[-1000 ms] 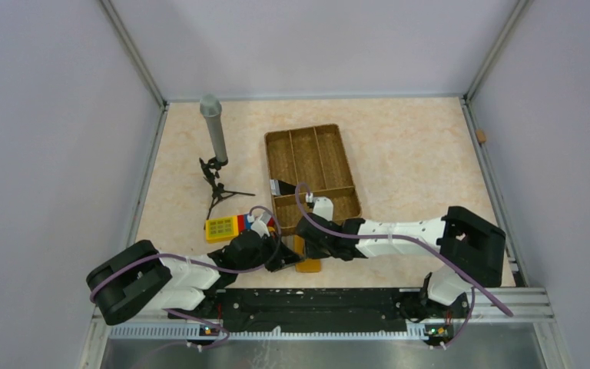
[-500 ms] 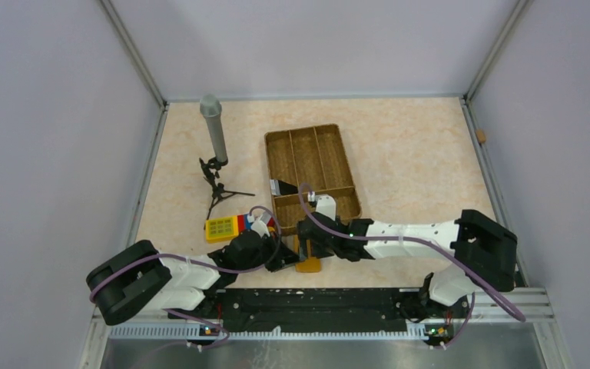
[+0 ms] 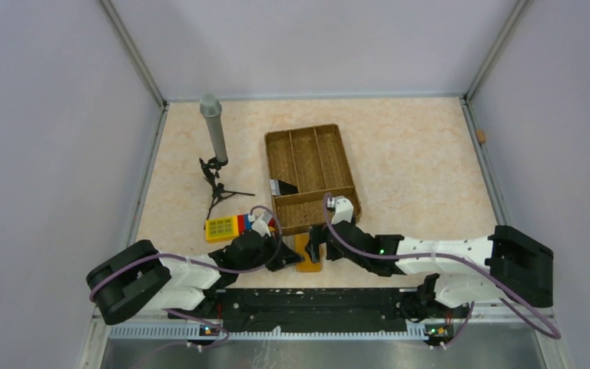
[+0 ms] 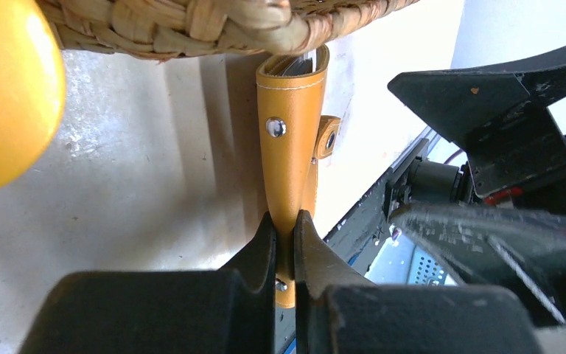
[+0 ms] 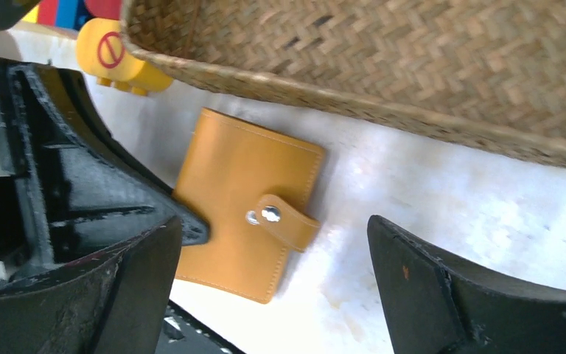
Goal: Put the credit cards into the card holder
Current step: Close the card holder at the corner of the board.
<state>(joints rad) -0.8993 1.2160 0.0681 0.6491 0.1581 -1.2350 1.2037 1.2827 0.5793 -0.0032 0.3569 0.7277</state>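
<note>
Right gripper (image 5: 274,228) went from part-closed to jaws fully spread and let go of the card holder (image 5: 228,184), which is still held at its edge by the left gripper. Right arm (image 3: 430,257) pulled back to the right and toward the base rail, elbow (image 3: 518,265) swung out well right of where it was. Top view now shows more of the holder.

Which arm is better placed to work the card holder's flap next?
Right, probably. The right end effector is open and empty beside the card holder; the left end effector is shut on its edge, steadying it.
</note>
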